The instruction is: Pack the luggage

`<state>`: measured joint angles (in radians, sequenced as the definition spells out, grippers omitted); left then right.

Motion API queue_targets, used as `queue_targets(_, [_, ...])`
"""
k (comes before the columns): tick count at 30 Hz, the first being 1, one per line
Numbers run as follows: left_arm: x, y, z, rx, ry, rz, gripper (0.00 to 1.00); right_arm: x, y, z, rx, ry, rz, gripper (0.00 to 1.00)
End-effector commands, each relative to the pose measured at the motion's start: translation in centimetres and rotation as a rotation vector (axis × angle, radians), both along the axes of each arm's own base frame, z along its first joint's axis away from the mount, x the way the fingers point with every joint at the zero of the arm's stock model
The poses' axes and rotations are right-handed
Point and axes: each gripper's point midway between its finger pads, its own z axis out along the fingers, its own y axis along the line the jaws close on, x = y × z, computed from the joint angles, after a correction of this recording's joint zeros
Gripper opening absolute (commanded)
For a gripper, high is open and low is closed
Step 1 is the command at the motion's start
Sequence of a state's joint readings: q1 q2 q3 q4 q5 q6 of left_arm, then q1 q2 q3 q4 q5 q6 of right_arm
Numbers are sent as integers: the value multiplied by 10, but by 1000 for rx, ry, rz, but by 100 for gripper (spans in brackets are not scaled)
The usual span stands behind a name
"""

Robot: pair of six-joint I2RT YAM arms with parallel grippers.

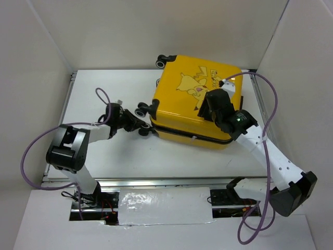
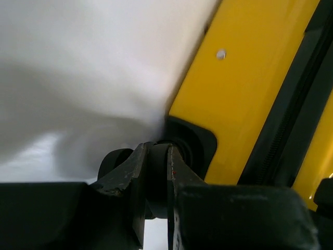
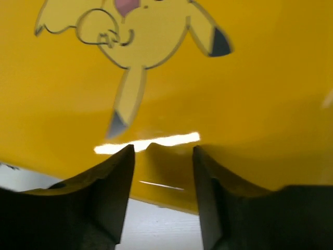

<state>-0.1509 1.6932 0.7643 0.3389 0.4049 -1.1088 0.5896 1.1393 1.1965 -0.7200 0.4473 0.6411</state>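
Note:
The luggage [image 1: 182, 104] lies flat on the white table with its lid down and the Pikachu cartoon [image 1: 192, 86] facing up. A dark seam [image 1: 182, 134] runs along its near side. My left gripper [image 1: 141, 126] is at the case's near-left corner, shut on a black wheel [image 2: 156, 177]; the yellow shell [image 2: 244, 94] rises just right of it. My right gripper [image 1: 205, 107] hovers low over the lid near its front edge. Its jaws stand open with nothing between them, and the cartoon [image 3: 130, 31] lies just ahead of the right gripper [image 3: 162, 151].
White walls close in the table [image 1: 104, 156] on the left, back and right. Three more black wheels [image 1: 165, 61] [image 1: 140, 111] stick out from the case's left end. A metal rail [image 1: 156, 182] runs along the near edge. Purple cables loop off both arms.

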Motion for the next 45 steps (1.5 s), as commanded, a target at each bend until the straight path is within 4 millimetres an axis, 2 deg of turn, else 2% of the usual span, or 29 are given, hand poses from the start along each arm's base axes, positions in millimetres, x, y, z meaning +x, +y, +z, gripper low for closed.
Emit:
queue_targets(1, [-110,-103,-15,-48,149,-425,0,5,-8,-3,-24,63,13,58])
queue_targets(6, [-165,-157,-4,4,150,-687,7,28,19,39,-4,-3,110,71])
queue_targets(7, [-171,-160,-2,26,119,-736,31,30,23,43,-12,-6,133,72])
queue_targets(8, [-179,-162,5,21,102,-778,48,33,35,52,-7,-16,170,72])
queue_targets(9, [-182,-158,7,29,101,-788,59,34,41,56,-7,-19,194,73])
queue_targets(10, [-190,-148,10,58,123,-794,78,35,54,62,-9,-23,234,73])
queue_targets(11, [-191,-141,12,76,116,-787,87,36,60,62,-22,-20,251,72])
queue_targets(13, [-197,-121,24,118,82,-762,90,40,70,60,-41,-10,269,71])
queue_targets(14, [-190,-109,29,126,66,-717,87,38,79,58,-39,-3,299,65])
queue_targets(15, [-186,-97,32,143,52,-675,82,37,85,55,-41,7,320,61])
queue_targets(16, [-184,-85,45,138,6,-630,64,37,95,49,-35,17,341,55])
queue_targets(17, [-172,-69,51,139,-13,-560,53,32,108,45,-30,28,385,44])
queue_targets(18, [-166,-60,55,141,-49,-528,43,28,120,38,-20,49,427,41])
queue_targets(19, [-148,-48,71,129,-127,-463,34,29,130,24,-39,88,438,27])
queue_targets(20, [-138,-40,77,127,-162,-436,31,25,138,17,-62,105,449,23])
queue_targets(22, [-108,-26,96,107,-222,-373,41,25,140,-9,-122,173,405,12])
queue_targets(24, [-75,-24,113,92,-269,-375,63,18,137,-34,-160,228,370,9])
queue_targets(25, [-63,-22,122,73,-288,-389,69,14,135,-42,-161,247,363,10])
queue_targets(28, [-10,-24,137,95,-333,-423,76,-6,126,-64,-159,300,361,10])
queue_targets(29, [11,-26,158,115,-394,-437,76,-11,122,-63,-152,299,349,9])
queue_targets(30, [29,-25,139,119,-351,-438,76,-20,114,-71,-184,322,340,10])
queue_targets(32, [63,-22,145,107,-400,-447,77,-35,103,-79,-210,355,332,10])
queue_targets(35, [87,-26,159,65,-512,-510,78,-53,91,-87,-241,393,343,9])
queue_targets(39, [133,-26,150,114,-789,-588,75,-77,83,-87,-272,448,399,6])
queue_targets(41, [140,-25,129,106,-859,-640,72,-84,84,-78,-263,448,426,6])
queue_targets(42, [146,-22,133,129,-976,-656,71,-86,85,-74,-256,441,430,10])
queue_targets(43, [143,-21,130,138,-1060,-696,68,-87,86,-68,-247,428,436,14])
queue_targets(44, [129,-25,106,106,-1093,-767,67,-86,89,-56,-221,401,442,19])
queue_targets(45, [130,-27,110,152,-1220,-784,66,-84,90,-49,-204,383,444,26])
